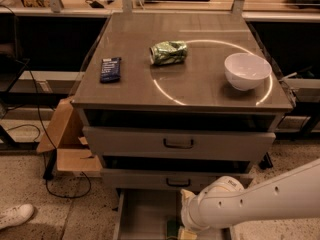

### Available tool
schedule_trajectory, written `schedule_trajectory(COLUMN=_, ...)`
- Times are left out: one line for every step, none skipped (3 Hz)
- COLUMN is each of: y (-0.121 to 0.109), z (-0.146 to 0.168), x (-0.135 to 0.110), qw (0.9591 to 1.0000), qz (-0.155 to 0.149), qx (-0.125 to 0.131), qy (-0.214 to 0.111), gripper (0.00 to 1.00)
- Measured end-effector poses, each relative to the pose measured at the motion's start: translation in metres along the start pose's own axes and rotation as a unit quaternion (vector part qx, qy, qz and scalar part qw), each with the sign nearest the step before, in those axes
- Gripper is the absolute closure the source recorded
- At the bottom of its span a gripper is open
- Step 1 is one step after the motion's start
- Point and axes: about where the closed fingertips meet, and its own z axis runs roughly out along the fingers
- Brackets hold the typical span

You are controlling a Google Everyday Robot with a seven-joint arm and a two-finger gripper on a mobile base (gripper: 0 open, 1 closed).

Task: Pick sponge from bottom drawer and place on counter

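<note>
Green-topped sponge (173, 230) lies in the open bottom drawer (145, 211). The tool (189, 225) hangs low right beside it, likely for a grasp; whether it grips, I cannot tell. The counter (200, 79) is its destination.

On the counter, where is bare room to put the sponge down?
The counter is bare along its front edge, before the blue packet, the crushed can and the white bowl, and inside the circle between can and bowl. Tightest is the right edge by the bowl. The gripper is down in the bottom drawer, at the sponge.
</note>
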Motion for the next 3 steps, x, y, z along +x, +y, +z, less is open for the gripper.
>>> schedule_trajectory(y=0.000, z=0.000, x=0.000, qw=1.0000, qz=0.000, qx=0.000, qy=0.000, gripper=0.00)
schedule_trajectory(y=0.001, z=0.006, x=0.003, qw=0.9999, qz=0.012, qx=0.002, qy=-0.011, gripper=0.00)
schedule_trajectory(y=-0.006, z=0.021, x=0.013, qw=0.9996, qz=0.023, qx=0.003, qy=-0.017, gripper=0.00)
